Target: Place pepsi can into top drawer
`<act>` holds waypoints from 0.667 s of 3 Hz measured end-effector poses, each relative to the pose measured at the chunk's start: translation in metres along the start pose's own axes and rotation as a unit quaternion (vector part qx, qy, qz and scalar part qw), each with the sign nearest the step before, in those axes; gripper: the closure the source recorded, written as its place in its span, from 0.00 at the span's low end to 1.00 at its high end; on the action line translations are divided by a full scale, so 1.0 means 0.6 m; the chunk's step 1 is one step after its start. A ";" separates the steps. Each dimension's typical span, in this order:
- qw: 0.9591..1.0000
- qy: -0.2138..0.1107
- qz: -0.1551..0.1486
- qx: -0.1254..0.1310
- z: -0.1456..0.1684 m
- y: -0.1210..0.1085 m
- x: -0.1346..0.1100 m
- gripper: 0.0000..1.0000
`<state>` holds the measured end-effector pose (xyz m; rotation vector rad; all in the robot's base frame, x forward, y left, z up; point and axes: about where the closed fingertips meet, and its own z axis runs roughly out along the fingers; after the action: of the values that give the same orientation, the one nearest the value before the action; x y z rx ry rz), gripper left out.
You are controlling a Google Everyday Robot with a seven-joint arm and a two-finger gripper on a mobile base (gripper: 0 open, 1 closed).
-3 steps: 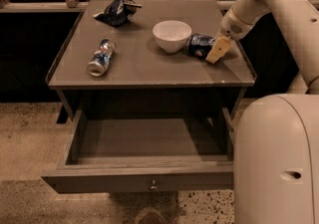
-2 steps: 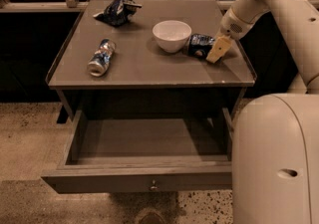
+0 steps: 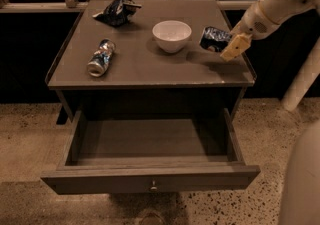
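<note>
The pepsi can (image 3: 214, 38), dark navy with white markings, hangs tilted just above the right front of the tabletop and casts a shadow below it. My gripper (image 3: 226, 44) is shut on it; one tan finger (image 3: 235, 47) shows on the can's right side and the other is hidden behind the can. The top drawer (image 3: 150, 178) stands pulled out below the tabletop. Its inside is empty, and its small round knob (image 3: 153, 185) faces the front.
A white bowl (image 3: 171, 35) stands left of the held can. A paler silver-and-blue can (image 3: 100, 58) lies on its side at the left. A dark blue snack bag (image 3: 116, 11) lies at the back left. My white body (image 3: 305, 179) fills the lower right.
The gripper and the pepsi can have moved together a little to the right and up, away from the bowl. The drawer and the other things have not moved.
</note>
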<state>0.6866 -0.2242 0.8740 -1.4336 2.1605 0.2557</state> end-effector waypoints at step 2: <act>0.991 -0.094 0.040 -0.089 -0.039 0.130 0.025 1.00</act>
<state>0.6042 -0.2136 0.8753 -1.3581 2.0837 0.6017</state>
